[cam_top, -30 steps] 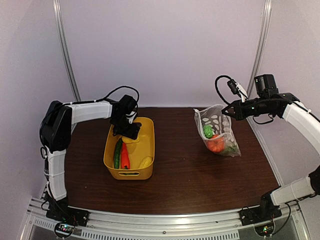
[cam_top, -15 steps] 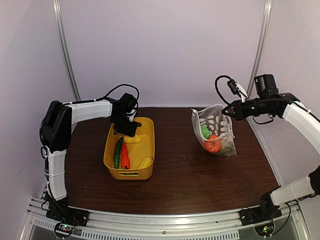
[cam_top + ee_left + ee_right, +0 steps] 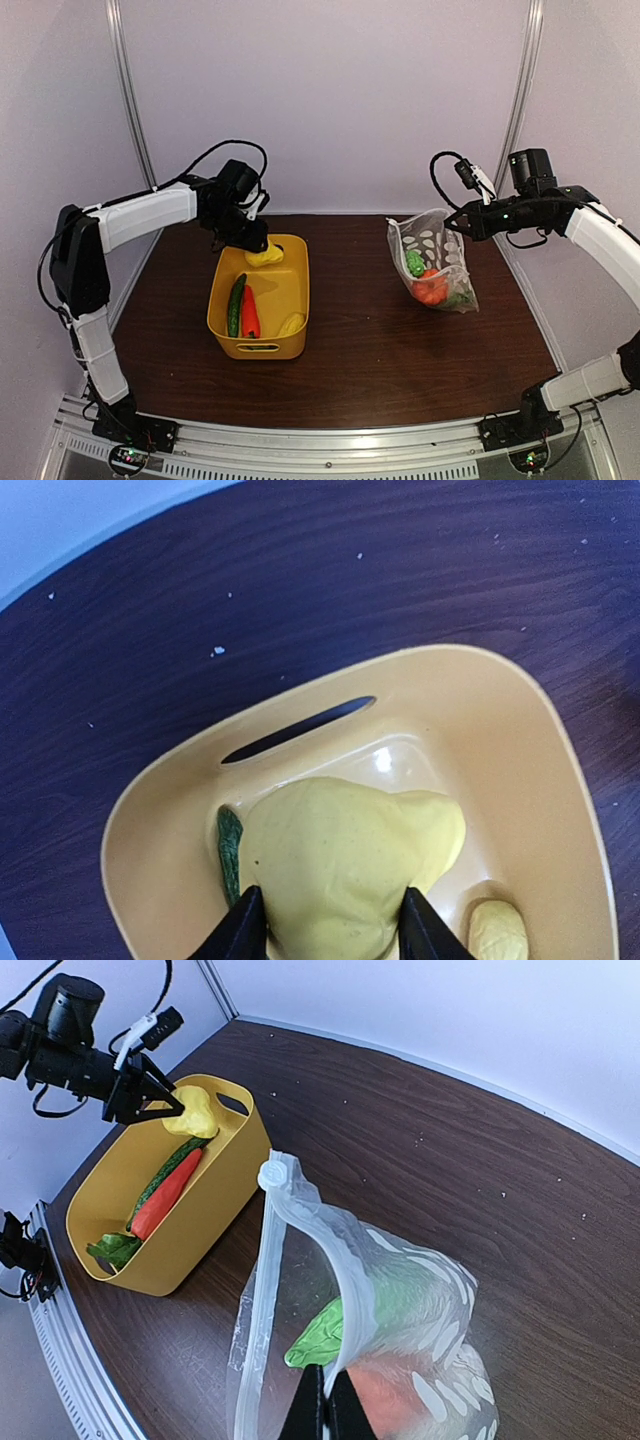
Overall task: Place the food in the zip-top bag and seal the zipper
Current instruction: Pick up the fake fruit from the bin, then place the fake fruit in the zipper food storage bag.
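Note:
My left gripper [image 3: 256, 243] [image 3: 330, 932] is shut on a yellow food piece [image 3: 266, 257] [image 3: 350, 855] and holds it just above the far end of the yellow tub [image 3: 290, 290] [image 3: 565, 750]. A green cucumber [image 3: 235, 305], a red-orange carrot [image 3: 250, 313] and a small yellow piece [image 3: 292, 324] lie in the tub. My right gripper [image 3: 453, 222] [image 3: 328, 1412] is shut on the mouth edge of the polka-dot zip-top bag [image 3: 440, 262] [image 3: 420, 1310], which hangs open above the table. Its zipper [image 3: 318, 1228] arcs up from the jaws. A green piece [image 3: 415, 263] [image 3: 320, 1338] and an orange pumpkin [image 3: 432, 288] sit inside.
A green leafy piece [image 3: 113, 1250] lies at the tub's near end. The dark wooden table [image 3: 370, 350] ends at the white back wall and at metal rails along the front. Upright frame poles [image 3: 130, 110] stand at the back left and back right.
My left gripper closed on the yellow piece in the tub and lifted it straight up. The bag swayed slightly in the still right gripper.

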Robot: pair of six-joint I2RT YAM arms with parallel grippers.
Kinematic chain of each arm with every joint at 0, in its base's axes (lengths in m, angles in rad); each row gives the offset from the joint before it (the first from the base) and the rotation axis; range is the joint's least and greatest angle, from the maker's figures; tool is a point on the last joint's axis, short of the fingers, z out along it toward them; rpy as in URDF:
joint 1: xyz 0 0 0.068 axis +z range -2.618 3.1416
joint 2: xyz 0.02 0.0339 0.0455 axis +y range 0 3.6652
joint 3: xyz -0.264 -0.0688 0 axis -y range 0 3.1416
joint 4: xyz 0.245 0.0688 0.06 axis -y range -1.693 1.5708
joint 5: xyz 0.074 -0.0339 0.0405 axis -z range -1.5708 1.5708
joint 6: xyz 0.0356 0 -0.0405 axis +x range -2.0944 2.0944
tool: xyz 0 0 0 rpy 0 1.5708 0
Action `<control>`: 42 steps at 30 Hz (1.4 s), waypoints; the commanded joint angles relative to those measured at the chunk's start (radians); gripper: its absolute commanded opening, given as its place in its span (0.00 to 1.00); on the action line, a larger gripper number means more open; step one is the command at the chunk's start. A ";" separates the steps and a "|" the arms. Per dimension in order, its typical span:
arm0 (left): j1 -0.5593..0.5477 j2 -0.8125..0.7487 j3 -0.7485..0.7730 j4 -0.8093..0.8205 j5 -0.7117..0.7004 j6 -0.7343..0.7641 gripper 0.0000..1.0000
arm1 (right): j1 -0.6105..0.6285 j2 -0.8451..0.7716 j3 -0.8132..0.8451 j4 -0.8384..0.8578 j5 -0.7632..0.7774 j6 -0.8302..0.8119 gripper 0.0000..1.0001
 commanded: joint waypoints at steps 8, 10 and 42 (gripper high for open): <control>-0.016 -0.169 -0.022 0.127 0.229 0.015 0.37 | -0.006 0.002 0.005 0.004 0.017 -0.011 0.00; -0.032 -0.186 -0.011 0.155 0.263 0.023 0.37 | -0.007 0.002 0.005 0.003 0.019 -0.013 0.00; -0.396 0.032 0.290 0.456 0.296 0.072 0.32 | 0.028 0.091 0.127 -0.062 -0.030 0.005 0.00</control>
